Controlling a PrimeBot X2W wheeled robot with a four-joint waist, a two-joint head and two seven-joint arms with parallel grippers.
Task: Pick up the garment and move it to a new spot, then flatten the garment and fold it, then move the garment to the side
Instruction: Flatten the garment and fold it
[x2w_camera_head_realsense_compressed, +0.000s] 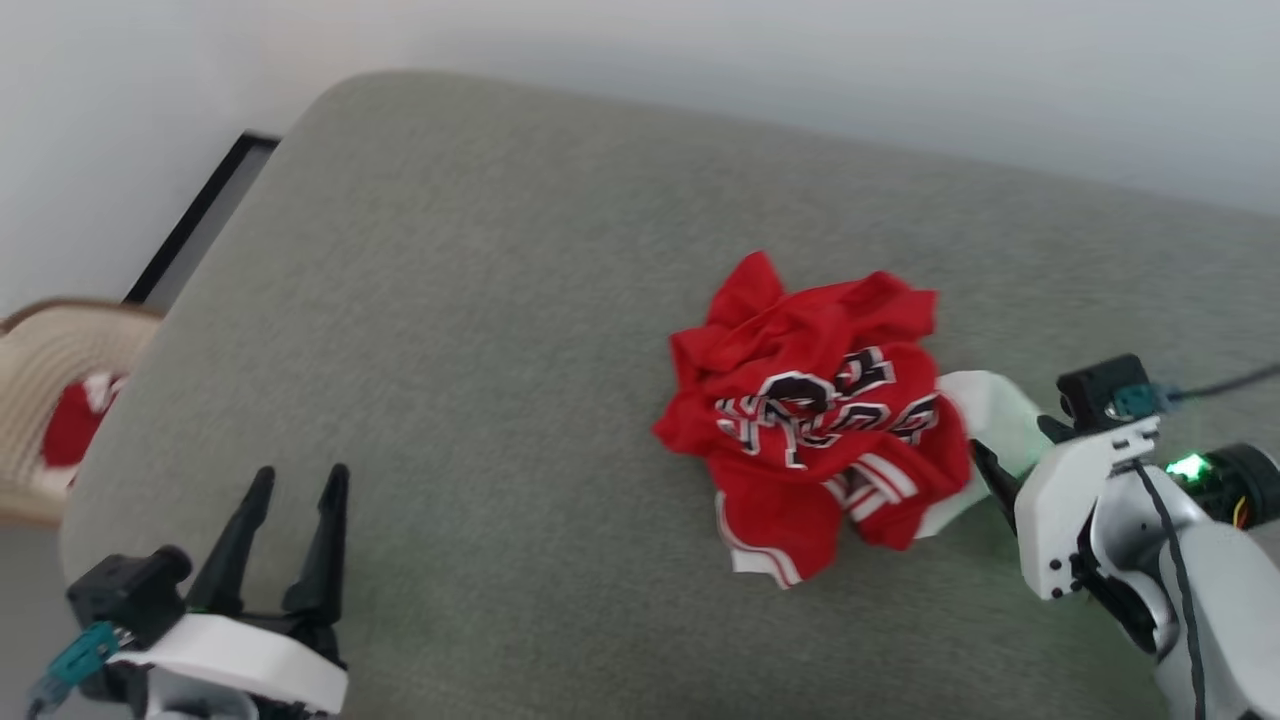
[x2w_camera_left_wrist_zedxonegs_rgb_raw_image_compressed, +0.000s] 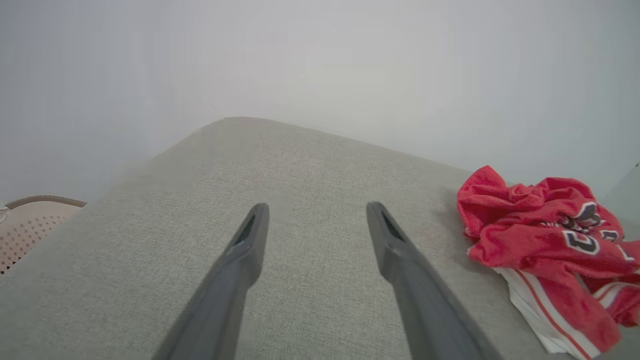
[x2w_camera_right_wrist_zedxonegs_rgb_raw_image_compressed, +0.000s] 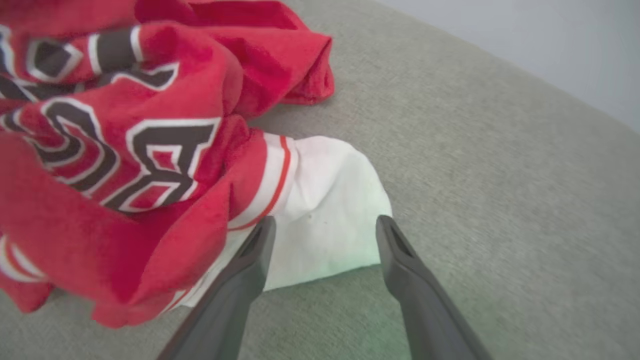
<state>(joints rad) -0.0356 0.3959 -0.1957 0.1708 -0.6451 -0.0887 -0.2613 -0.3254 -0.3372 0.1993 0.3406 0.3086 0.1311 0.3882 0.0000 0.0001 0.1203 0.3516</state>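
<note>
The garment (x2w_camera_head_realsense_compressed: 810, 420), a crumpled red jersey, lies heaped right of centre on a grey cushion (x2w_camera_head_realsense_compressed: 450, 300). The right hand (x2w_camera_right_wrist_zedxonegs_rgb_raw_image_compressed: 324, 223), fingers apart, straddles its white sleeve (x2w_camera_right_wrist_zedxonegs_rgb_raw_image_compressed: 340, 180), likely ready to pinch it; the left hand (x2w_camera_head_realsense_compressed: 300, 473) hovers open, well apart.

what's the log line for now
right tool open at white sleeve | left tool open, idle | shirt crumpled on cushion

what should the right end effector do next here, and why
Probably ease the right end effector slightly forward and close it on the white sleeve. Its fingers stand open either side of that sleeve, which pokes out from the crumpled garment on the grey cushion, and nothing is gripped yet.
</note>
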